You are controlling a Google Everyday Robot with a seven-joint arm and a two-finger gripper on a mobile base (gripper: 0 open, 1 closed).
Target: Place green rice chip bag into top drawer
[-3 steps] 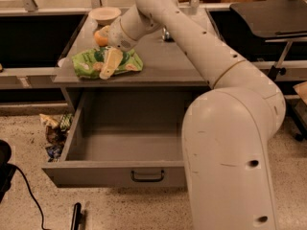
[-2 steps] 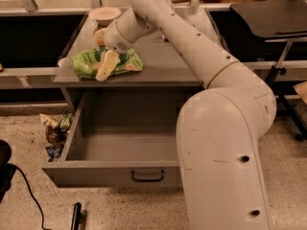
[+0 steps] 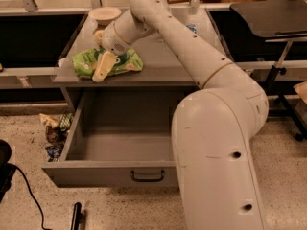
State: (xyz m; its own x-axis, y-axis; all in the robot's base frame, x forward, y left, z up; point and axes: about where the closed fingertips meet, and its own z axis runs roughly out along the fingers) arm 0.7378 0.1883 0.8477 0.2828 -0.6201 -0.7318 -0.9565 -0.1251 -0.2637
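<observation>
Grey tabletop (image 3: 165,66) w/ green rice chip bag (image 3: 125,61); gripper (image 3: 101,51) over it, spread wide. Bag prob light, crinkly, slippery; pinch mid-body. Top drawer (image 3: 96,172) open.

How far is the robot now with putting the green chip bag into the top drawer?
Done: the top drawer is pulled open and looks empty. In hand: the end effector is down at the green chip bag, which lies on the tabletop near its front left edge. It does not grip the bag yet. Left: grip and lift the bag, bring it over the drawer and put it inside.
</observation>
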